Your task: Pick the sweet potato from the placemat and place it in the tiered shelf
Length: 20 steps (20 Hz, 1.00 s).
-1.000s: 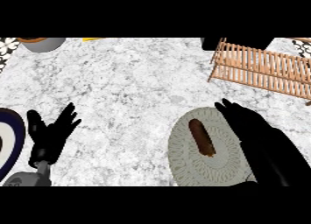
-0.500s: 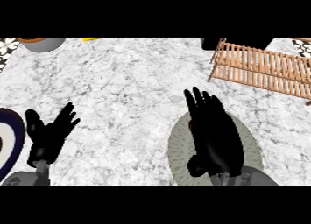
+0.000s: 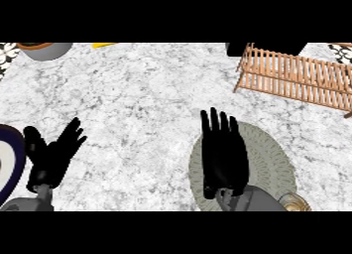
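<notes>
The fingers [image 3: 216,125] of the right hand [image 3: 224,159] are straight and open, flat over the round grey placemat [image 3: 272,162], hiding the sweet potato, while the wooden tiered shelf [image 3: 303,79] stands far past the fingertips, and the left hand [image 3: 51,158] rests open on the tabletop [image 3: 135,99] beside a plate [image 3: 6,149].

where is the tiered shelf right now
In the head view the tiered shelf stands at the counter's upper right, up and right of the round placemat that the right hand partly hides.
</notes>
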Available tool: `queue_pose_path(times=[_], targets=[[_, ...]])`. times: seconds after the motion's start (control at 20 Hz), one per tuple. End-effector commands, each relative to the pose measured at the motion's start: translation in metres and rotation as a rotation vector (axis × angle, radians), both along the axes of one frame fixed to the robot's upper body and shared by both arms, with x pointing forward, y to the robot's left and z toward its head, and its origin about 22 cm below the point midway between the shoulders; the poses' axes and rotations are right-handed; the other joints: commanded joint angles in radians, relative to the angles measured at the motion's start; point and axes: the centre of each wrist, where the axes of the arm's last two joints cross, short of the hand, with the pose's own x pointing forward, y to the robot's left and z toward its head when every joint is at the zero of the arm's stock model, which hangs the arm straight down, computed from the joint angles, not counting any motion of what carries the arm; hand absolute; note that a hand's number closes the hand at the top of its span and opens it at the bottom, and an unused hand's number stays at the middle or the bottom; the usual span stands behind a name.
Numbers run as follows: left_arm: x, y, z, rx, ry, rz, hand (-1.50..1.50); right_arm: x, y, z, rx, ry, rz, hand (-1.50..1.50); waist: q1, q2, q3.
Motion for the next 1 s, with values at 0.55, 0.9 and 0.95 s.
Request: queue_pose_path(times=[0.55,0.9,0.95], targets=[[0.007,0.007,-0.002,-0.02,0.023,0.008,0.0,0.0,0.026,-0.037,-0.147,-0.009,-0.171,-1.5,0.0,0.003,-0.001],[-0.01,-0.016,-0.015,-0.011,0.017,-0.007,0.0,0.009,0.007,-0.062,-0.206,-0.024,-0.199,-1.5,-0.001,0.002,-0.001],[0.001,0.005,0.001,0.002,0.034,0.006,0.0,0.002,0.011,-0.05,-0.219,-0.014,-0.206,-1.5,-0.003,0.002,-0.001]])
